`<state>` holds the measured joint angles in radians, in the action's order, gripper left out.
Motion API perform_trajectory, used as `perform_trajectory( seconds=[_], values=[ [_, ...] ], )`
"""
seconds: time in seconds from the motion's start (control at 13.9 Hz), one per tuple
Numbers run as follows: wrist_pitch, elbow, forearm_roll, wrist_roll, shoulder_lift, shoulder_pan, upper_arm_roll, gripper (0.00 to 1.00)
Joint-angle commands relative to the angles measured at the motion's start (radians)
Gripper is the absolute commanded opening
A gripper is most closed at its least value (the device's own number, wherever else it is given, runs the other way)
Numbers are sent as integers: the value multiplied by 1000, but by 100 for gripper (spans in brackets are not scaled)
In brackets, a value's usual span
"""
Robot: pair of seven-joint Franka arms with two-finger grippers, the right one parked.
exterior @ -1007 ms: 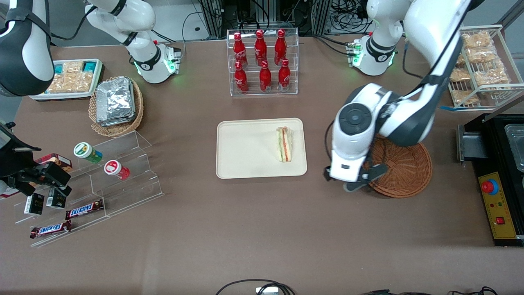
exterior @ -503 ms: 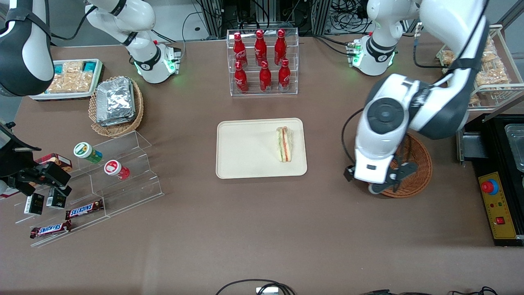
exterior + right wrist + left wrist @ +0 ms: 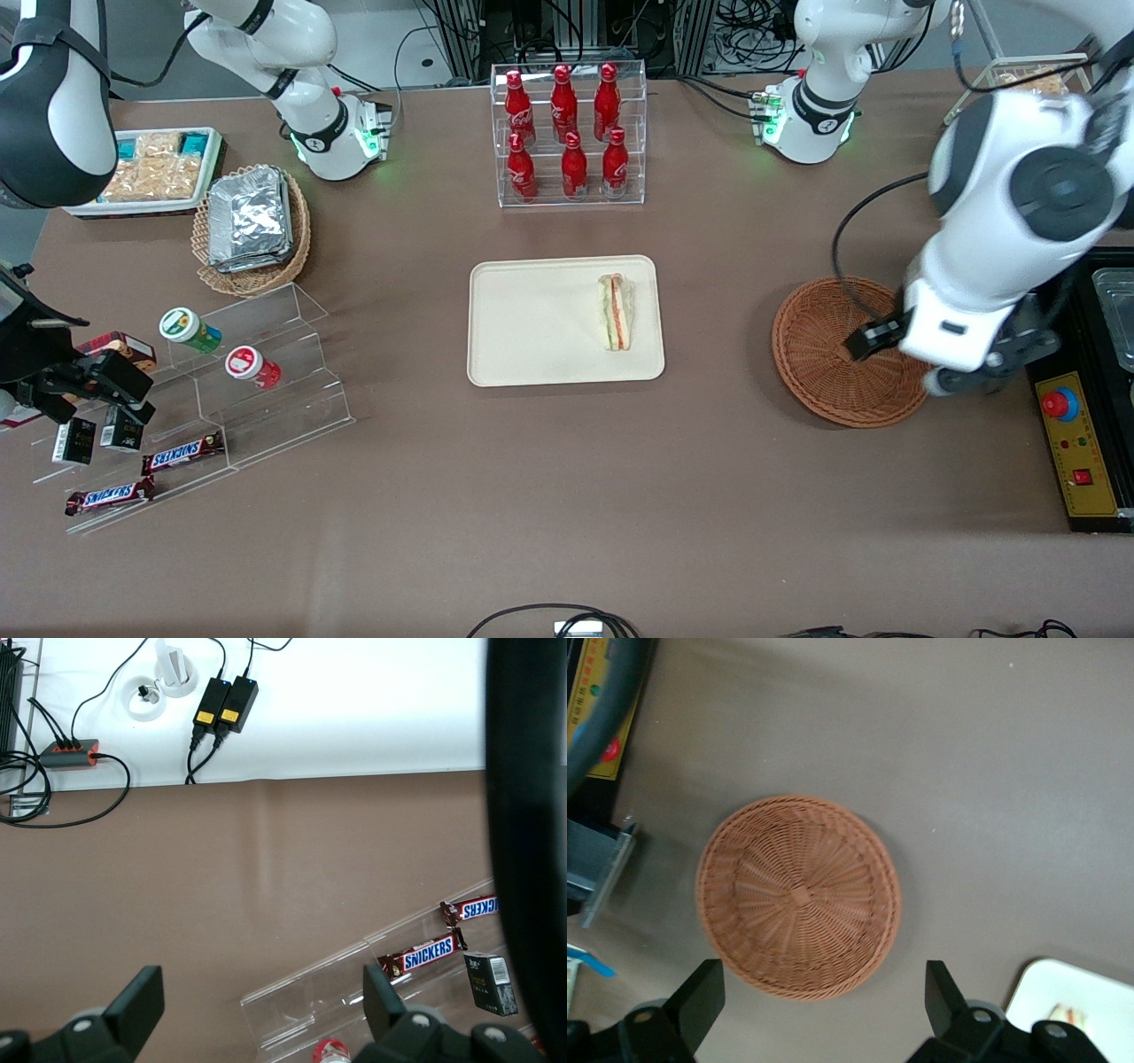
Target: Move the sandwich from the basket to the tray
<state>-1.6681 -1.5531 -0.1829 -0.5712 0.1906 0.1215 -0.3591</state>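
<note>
From where I sit, the job looks done: the sandwich (image 3: 617,312) lies on the tray (image 3: 532,350), close to the rim nearer the working arm's end, and the basket (image 3: 824,372) has nothing in it, which the wrist view confirms, showing only bare wicker weave (image 3: 799,896). I judge the step in hand to be the retreat, with nothing left to carry. The gripper (image 3: 819,1014) hangs in the air above the table, up over the edge of the basket toward the working arm's end, just beside the black control box (image 3: 1083,443). Its fingers (image 3: 700,997) stand wide apart, with nothing between them and touching nothing. The next move, as I see it, calls only for taking the arm to a rest pose while keeping clear of the control box and the wire rack (image 3: 1019,75), leaving the tray undisturbed.
</note>
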Motion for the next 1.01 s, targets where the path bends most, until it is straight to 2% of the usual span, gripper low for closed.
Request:
perform_trajectory(
  seconds=[0.0, 0.36, 0.93],
  values=[
    [46, -44, 66, 153, -91, -8, 72, 100],
    [163, -42, 144, 399, -174, -5, 178, 100],
    [214, -33, 161, 631, -204, -6, 190, 100]
  ],
)
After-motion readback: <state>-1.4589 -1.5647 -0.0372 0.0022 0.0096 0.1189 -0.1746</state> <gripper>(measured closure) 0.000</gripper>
